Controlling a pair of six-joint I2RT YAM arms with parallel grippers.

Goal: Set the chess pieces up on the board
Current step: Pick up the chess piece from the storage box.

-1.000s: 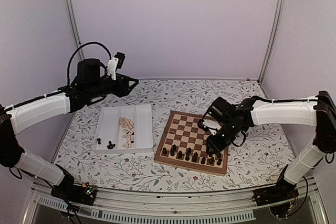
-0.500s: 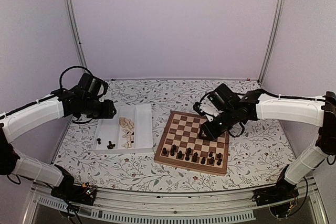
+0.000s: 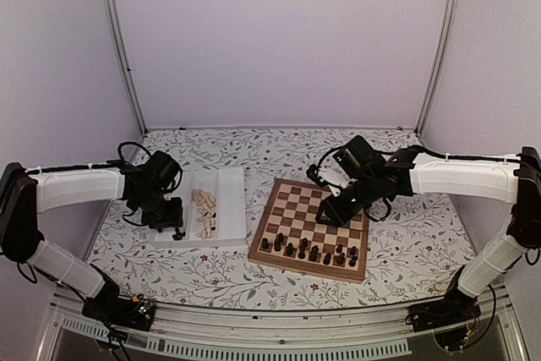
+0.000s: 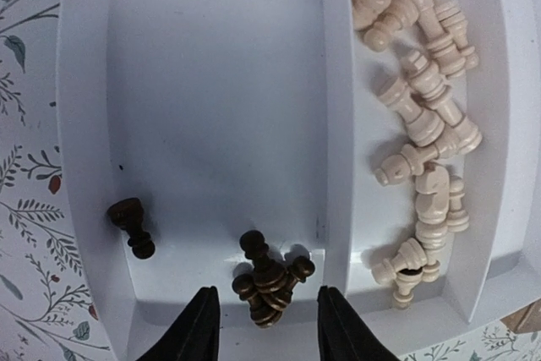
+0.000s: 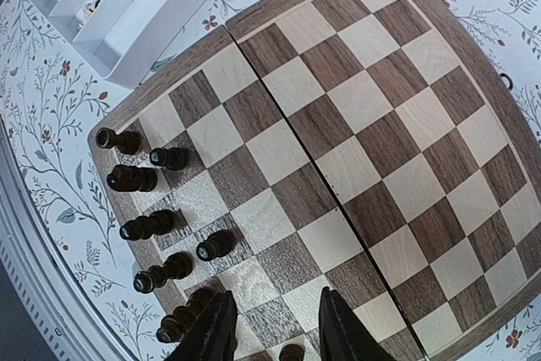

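A wooden board (image 3: 309, 227) of light and dark squares lies on a floral tabletop (image 3: 406, 251). A white three-part tray (image 3: 230, 196) sits just beside the board on its left.

A row of dark pieces (image 3: 304, 250) stands along the board's near edge. In the tray's middle part, pale pieces (image 3: 203, 210) lie in a loose heap. In the tray part farthest from the board, a small dark pile (image 4: 269, 281) lies against the near wall. A lone dark piece (image 4: 131, 227) lies apart from the pile, on the side away from the board.

The left fingers (image 4: 201, 331) hang low over that farthest part. They are moderately parted, with the pile's near end between their tips, and are not closed on anything. The right fingers (image 5: 218, 331) hover above the board toward its middle, beyond the standing dark row. They are narrowly parted and hold nothing.
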